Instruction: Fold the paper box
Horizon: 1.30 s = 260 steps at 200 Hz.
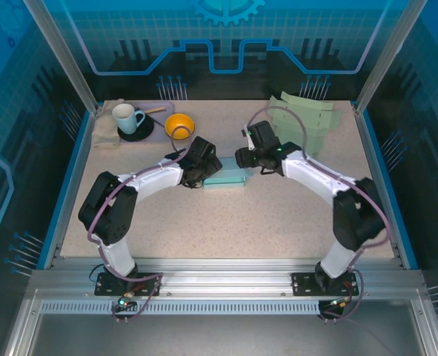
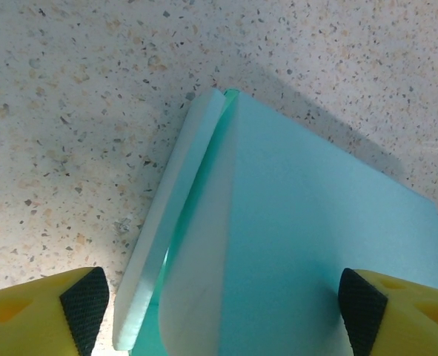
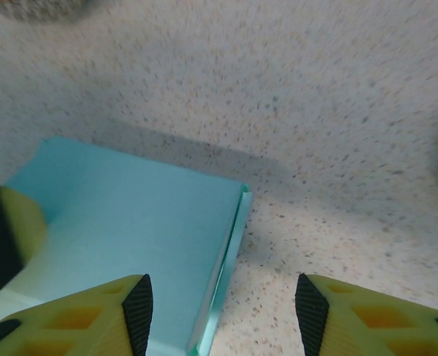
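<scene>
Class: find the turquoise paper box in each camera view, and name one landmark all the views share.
Top external: paper box at the table's centre.
Left wrist: box across the lower right.
Right wrist: box at lower left.
Shared landmark: the speckled tabletop.

- The paper box (image 1: 226, 176) lies flat on the worktop (image 1: 226, 222), about midway across and a little toward the far side.
- The left tool (image 1: 202, 176) sits at the box's left end. The right tool (image 1: 242, 159) sits at its far right corner, so the box lies between them.
- At the far left of the worktop, a mug (image 1: 126, 117) stands on a saucer (image 1: 143, 132), with a cloth (image 1: 104, 130) just to its left and a bowl (image 1: 179, 126) just to its right.
- At the far right is a stack of flat box blanks (image 1: 311, 122), behind the right arm.
</scene>
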Motion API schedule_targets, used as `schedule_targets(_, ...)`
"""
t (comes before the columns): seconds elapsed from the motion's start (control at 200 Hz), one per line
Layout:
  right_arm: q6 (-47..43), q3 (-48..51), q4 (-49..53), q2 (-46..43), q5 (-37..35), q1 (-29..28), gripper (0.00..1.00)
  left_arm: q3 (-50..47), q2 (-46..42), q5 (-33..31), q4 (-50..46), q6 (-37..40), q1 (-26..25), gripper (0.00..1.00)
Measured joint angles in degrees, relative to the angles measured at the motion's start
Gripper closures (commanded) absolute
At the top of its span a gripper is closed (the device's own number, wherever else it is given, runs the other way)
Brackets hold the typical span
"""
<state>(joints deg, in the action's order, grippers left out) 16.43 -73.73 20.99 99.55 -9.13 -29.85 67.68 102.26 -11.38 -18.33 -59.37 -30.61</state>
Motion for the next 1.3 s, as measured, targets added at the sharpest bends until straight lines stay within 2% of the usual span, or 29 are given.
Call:
schedule_targets(0.135, 0.37, -0.63, 0.87, 6.47, 1.60, 0.00, 0.44, 0.00, 0.00, 0.02, -0.70, 1.05, 0.00, 0.10)
schedule_targets(0.265, 1.16, -0.59, 0.76, 9.03, 2.34, -0.04, 0.44, 0.00, 0.00, 0.33, -2.25, 2.01, 0.26, 0.07)
schedule_targets(0.58, 2.01, 1.40, -2.67, 9.33, 2.86, -0.09, 0.44, 0.74, 3.02, 3.15, -4.15, 3.89, 2.58, 0.08)
schedule_targets(0.955, 1.27, -0.11, -0.83, 9.44, 3.63, 0.26, 0.43, 2.21, 4.46, 3.80, -4.85, 7.32, 2.93, 0.09)
schedule_targets(1.08, 1.31, -1.07, -0.94, 10.73, 3.87, 0.39, 0.43, 5.49, 5.18, 3.96, -7.32, 9.33, 3.02, 0.06)
schedule_targets(1.14, 1.33, -1.07, -1.18, 10.80, 4.11, 0.39, 0.43, 7.54, 5.18, 3.93, -8.57, 10.27, 3.13, 0.01)
schedule_targets(1.301, 1.60, 0.11, -3.10, 10.64, 4.96, 0.44, 0.43, 11.32, 5.14, 4.85, -10.62, 9.88, 4.00, 0.01)
